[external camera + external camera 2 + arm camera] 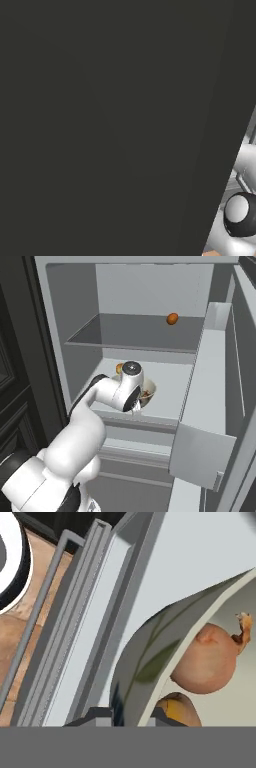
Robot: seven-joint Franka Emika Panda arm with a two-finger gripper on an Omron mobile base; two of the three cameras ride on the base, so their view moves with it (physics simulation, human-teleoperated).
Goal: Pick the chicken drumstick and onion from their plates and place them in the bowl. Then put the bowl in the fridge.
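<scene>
Fridge [210, 356] wide open, door swung out to the right, and the white arm reaches straight in over the middle shelf [170, 391]. The bowl [150, 391] sits on that shelf, towards its front left, half hidden behind the wrist in the right base view. Up close in the hand view, the bowl's [150, 662] pale rim curves right across the frame, faint dark markings on its outer wall. Inside it lies the onion [207, 659], peach-brown with a dry papery tip, and just below it, tucked against the wall, a golden-brown lump that looks like the chicken drumstick [175, 709]. The gripper [127, 714] is right at the bowl's edge, the two dark finger tips standing either side of the rim wall with a narrow gap between them; whether they actually pinch the rim I cannot tell. Higher up, a small orange round thing [172, 318] rests on the upper shelf, well apart from the bowl. In the left base view, a dark flat panel [110, 125] blocks nearly everything.
</scene>
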